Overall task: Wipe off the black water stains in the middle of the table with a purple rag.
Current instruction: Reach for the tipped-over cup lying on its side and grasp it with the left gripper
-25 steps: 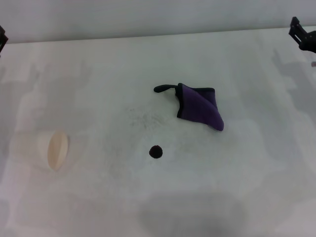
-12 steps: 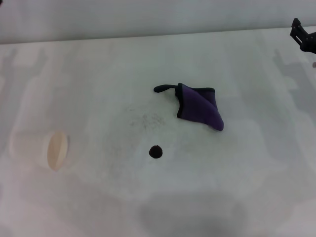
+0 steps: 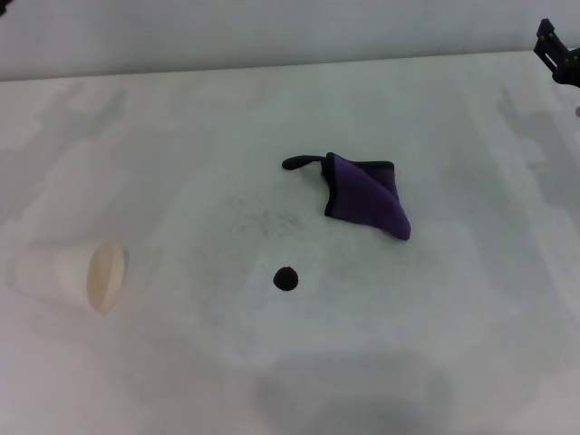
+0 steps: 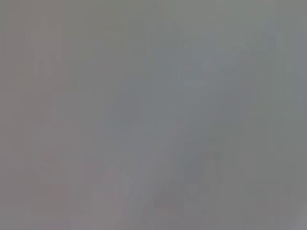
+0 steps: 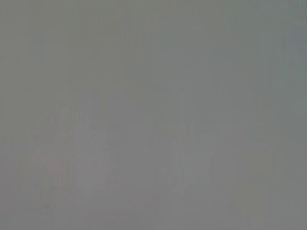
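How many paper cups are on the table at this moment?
1. The paper cup lies on its side at the left part of the table, far from the purple rag and the black stain.

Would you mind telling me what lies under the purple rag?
The purple rag rests on the table. The black water stains lie uncovered nearby; anything beneath the cloth is hidden.
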Controlling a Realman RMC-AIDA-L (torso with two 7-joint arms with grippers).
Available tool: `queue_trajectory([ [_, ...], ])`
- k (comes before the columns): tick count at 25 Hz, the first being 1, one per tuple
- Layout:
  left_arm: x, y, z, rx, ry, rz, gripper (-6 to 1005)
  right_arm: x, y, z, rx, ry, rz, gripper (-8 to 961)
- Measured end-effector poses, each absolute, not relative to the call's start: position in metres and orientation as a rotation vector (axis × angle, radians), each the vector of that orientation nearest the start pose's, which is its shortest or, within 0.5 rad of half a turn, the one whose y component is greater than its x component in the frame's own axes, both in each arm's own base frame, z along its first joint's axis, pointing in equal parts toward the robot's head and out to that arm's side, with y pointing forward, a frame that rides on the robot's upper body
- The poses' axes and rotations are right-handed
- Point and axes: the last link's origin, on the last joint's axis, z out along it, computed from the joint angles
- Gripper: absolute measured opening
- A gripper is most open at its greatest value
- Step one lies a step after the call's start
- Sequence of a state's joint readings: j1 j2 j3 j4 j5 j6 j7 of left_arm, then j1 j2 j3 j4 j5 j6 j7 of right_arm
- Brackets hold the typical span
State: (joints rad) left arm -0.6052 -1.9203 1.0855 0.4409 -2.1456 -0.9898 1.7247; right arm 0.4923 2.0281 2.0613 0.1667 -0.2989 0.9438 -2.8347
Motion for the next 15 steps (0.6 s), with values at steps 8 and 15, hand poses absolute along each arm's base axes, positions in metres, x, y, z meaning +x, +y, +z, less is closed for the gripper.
queue_trajectory([
  [8,-0.247,0.429,0.092,-2.272,-0.905,-0.78,876,0.361,0.37,0.047,-1.506,0.608,0.574,833],
  [15,-0.246,0.42,0.116,-2.431,-0.812,-0.609,876,0.36,0.37,0.047,-1.508,0.607,0.574,832],
])
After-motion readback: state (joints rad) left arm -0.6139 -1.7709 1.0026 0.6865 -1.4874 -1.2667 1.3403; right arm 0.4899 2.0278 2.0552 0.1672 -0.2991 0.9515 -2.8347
